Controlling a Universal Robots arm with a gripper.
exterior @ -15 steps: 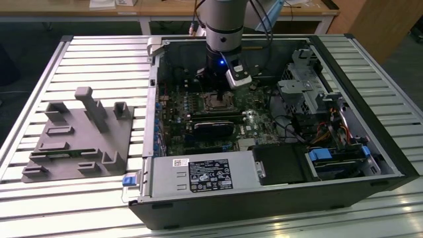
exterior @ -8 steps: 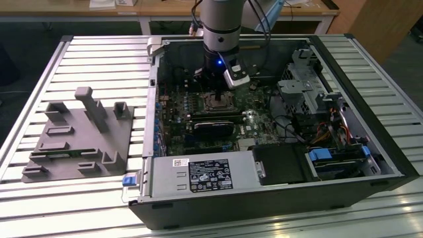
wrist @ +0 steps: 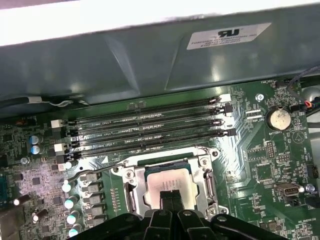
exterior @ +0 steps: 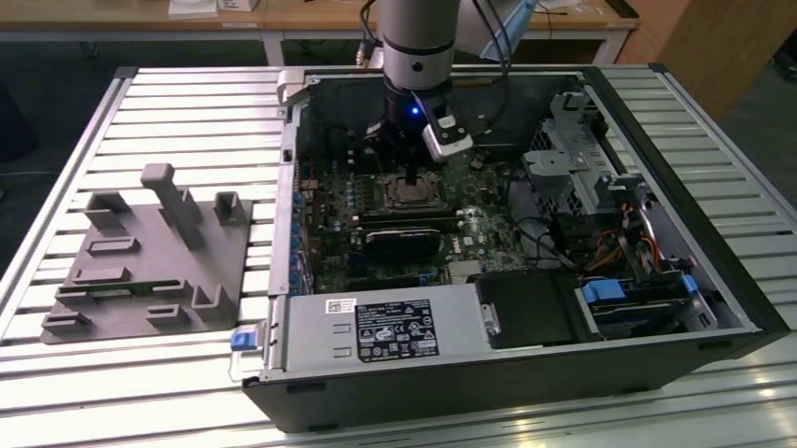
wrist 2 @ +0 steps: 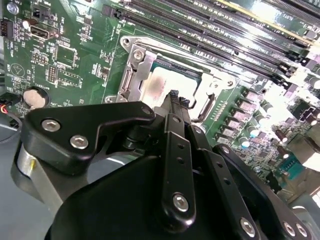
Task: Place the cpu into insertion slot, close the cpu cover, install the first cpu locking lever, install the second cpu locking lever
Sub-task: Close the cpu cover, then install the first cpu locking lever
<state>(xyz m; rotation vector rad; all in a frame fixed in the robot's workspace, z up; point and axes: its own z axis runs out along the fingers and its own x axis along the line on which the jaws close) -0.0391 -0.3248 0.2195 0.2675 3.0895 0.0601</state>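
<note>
On the exterior view's left, a grey moulded fixture [exterior: 149, 257] sits on the slatted worktop [exterior: 187, 93], well apart from the work. Just beside it to the right lies an open computer case [exterior: 498, 373], motherboard [exterior: 336, 187] facing up.

Centre of board: arm comes straight down into the case. Tool [exterior: 409, 177] hangs directly over the insertion slot [exterior: 392, 194]. In both wrist views the two fingers are pressed together with nothing between them, tool [wrist: 172, 196] [wrist 2: 174, 96] tips aimed at the middle of the cpu [wrist: 167, 177] [wrist 2: 157, 85]. Contact with the chip: cannot tell.

Cpu is seated flat in the slot, pale metal top upward. It is square, so has no long axis; its edges run parallel to the memory slots [wrist: 150, 130] on the far side. Cpu cover [wrist: 209, 187] [wrist 2: 134, 75] appears lowered, its frame surrounding the chip on all sides, with the chip showing through the window.

Cpu locking lever [wrist: 165, 151]: thin wire sticking out from the socket's upper left corner in the first wrist view, over the parts beside it. Latched or not, cannot tell.

Judgement: placement looks done, cover likely down. The thing to work on lies straight below the tool, no sideways offset.

On the exterior view's right, a drive cage [exterior: 573, 168] and cables, clear of the tool.
</note>
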